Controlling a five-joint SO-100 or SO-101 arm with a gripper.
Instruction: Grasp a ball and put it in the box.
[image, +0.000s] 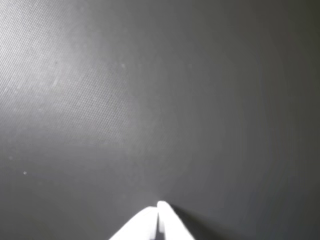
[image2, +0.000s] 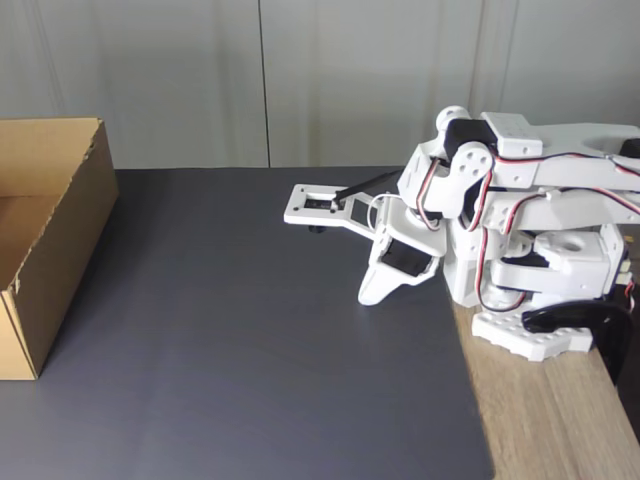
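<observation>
The brown cardboard box (image2: 62, 238) stands open-topped at the left edge of the fixed view, on the dark mat. The ball is out of view. My white arm is folded low over its base at the right of that view, and my gripper (image2: 369, 296) points down at the mat, far from the box. In the wrist view the two white fingertips of my gripper (image: 158, 207) meet at the bottom edge, shut with nothing between them, above bare dark mat.
A dark grey mat (image2: 250, 350) covers most of the table. Bare wood (image2: 540, 420) shows at the right, where the arm's base (image2: 545, 270) and a black clamp (image2: 585, 325) sit. A pale wall runs behind.
</observation>
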